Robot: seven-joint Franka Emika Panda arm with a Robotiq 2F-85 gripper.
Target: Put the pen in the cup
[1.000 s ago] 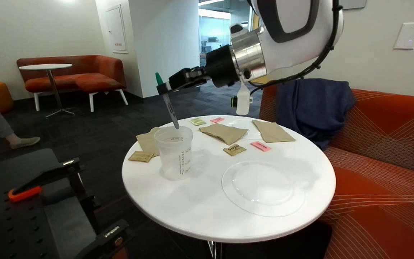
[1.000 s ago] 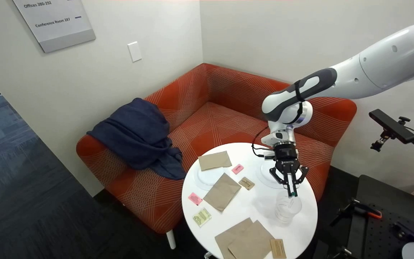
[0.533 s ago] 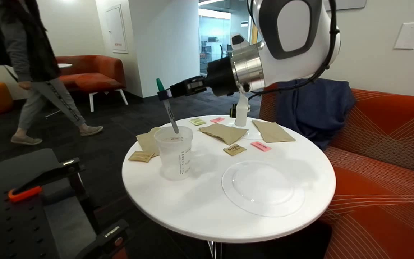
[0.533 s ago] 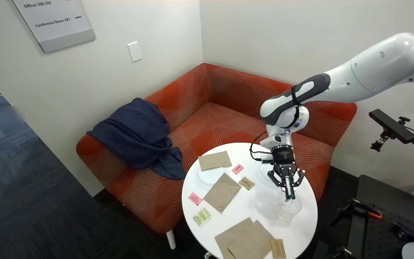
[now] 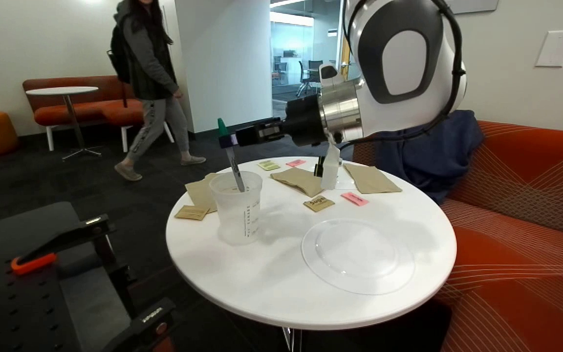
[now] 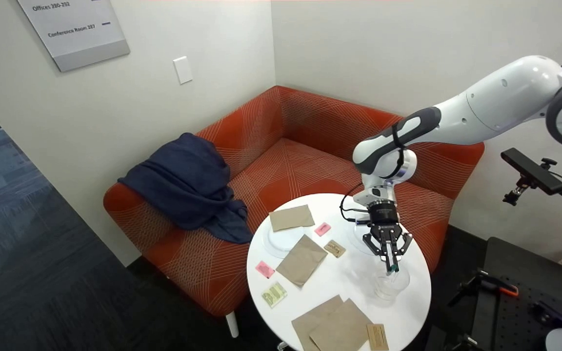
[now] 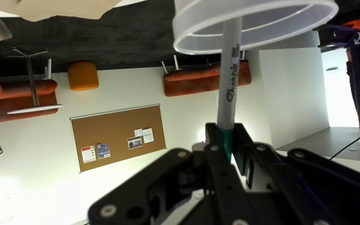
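Note:
The pen (image 5: 234,165), a grey marker with a green cap, is tilted, cap end up. My gripper (image 7: 225,131) is shut on its green capped part, one finger on either side in the wrist view. Below the gripper, on the white table, the clear plastic cup (image 5: 236,220) stands upright. The pen's lower end reaches through the cup's mouth, a little under the rim; in the wrist view the rim (image 7: 180,32) hides that tip. Seen in an exterior view, the fingers are above the cup (image 6: 391,288), apart from it.
A flat clear plate (image 5: 355,252) lies on the round table (image 5: 281,298). Brown napkins (image 5: 301,180), a sugar packet (image 5: 318,203) and a pink packet (image 5: 355,198) are spread around it. An orange-red sofa (image 6: 310,161) borders the table. A person (image 5: 149,88) walks in the background.
My gripper has come down with the pen, whose lower end went from around rim height to inside the cup's mouth. The cup has stayed put. The person in the background moved right.

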